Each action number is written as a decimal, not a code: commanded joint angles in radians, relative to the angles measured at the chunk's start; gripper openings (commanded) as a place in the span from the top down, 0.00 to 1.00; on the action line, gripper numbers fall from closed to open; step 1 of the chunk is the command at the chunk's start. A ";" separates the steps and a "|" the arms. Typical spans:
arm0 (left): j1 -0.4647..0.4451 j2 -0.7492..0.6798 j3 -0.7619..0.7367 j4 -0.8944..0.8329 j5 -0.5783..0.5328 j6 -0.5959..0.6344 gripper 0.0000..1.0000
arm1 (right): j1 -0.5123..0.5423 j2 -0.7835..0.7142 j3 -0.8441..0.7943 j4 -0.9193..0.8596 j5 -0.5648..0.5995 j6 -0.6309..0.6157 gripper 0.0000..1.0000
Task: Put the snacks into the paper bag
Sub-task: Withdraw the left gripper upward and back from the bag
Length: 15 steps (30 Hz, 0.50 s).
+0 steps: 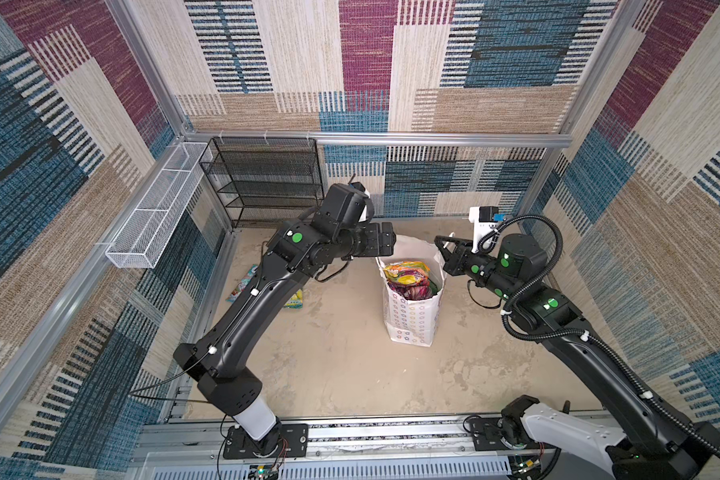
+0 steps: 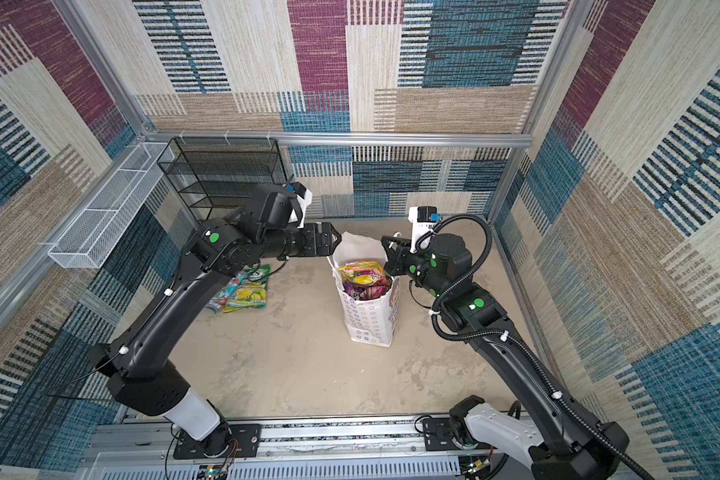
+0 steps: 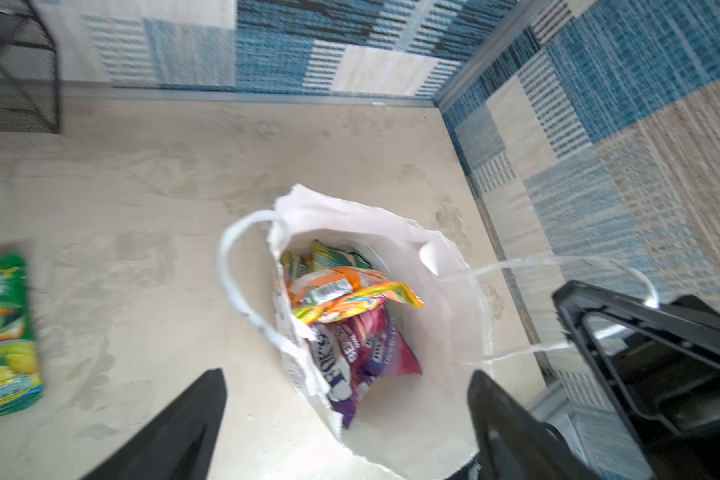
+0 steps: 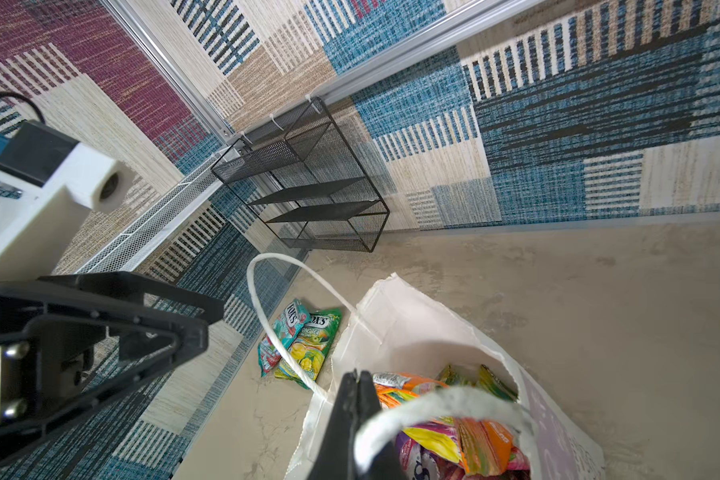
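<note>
Tabletop: a mottled beige tabletop (image 1: 329,374) lies nearest you, between your two arm bases.
Bag: a tall white paper bag (image 1: 412,324), printed with small coloured marks, stands upright near the middle of the tabletop with its mouth open.
Snacks in the bag: a heap of glossy snack packets (image 1: 408,278) in orange, yellow and purple is piled close to the rim. One purple face reads "FOX'S".
Snacks left out: a teal packet (image 4: 285,332) and a yellow-green packet (image 4: 308,349) lie flat and overlapping on the tabletop, left of the bag. In both top views they sit partly under your left arm.
Right claw: your right claw (image 4: 359,376) sits at the bag's right rim. Its jaws are pressed together on a white cord handle (image 4: 441,399), which runs taut from the bag.
Left claw: your left claw (image 3: 348,374) hangs over the bag's left rim, jaws spread wide and holding nothing.
Other handle: the second cord handle (image 4: 267,316) loops free on the bag's left side.
Rack: a black mesh rack (image 1: 267,183) stands against the far wall.
Basket: a long white wire basket (image 1: 154,208) is fixed to the left wall, just beside the rack.
</note>
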<state>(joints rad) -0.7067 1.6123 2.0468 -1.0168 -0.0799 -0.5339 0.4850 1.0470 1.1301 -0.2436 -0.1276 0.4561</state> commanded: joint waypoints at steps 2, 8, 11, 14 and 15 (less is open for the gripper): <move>0.065 -0.050 -0.102 0.061 0.009 -0.003 0.01 | 0.002 0.001 0.000 0.016 -0.001 0.001 0.98; 0.158 -0.011 -0.170 0.139 0.183 -0.042 0.07 | 0.001 0.007 0.005 0.015 -0.007 0.000 0.99; 0.170 0.036 -0.145 0.146 0.235 -0.044 0.15 | 0.002 0.002 0.006 0.012 0.007 -0.003 0.98; 0.175 0.070 -0.127 0.154 0.243 -0.056 0.30 | 0.002 0.005 0.011 0.009 0.015 -0.006 0.98; 0.180 0.083 -0.115 0.155 0.250 -0.062 0.40 | 0.003 0.009 0.012 0.011 0.012 -0.006 0.98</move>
<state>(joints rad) -0.5343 1.6783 1.9091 -0.9108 0.1177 -0.5732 0.4850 1.0531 1.1305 -0.2455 -0.1268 0.4561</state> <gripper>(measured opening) 0.664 0.051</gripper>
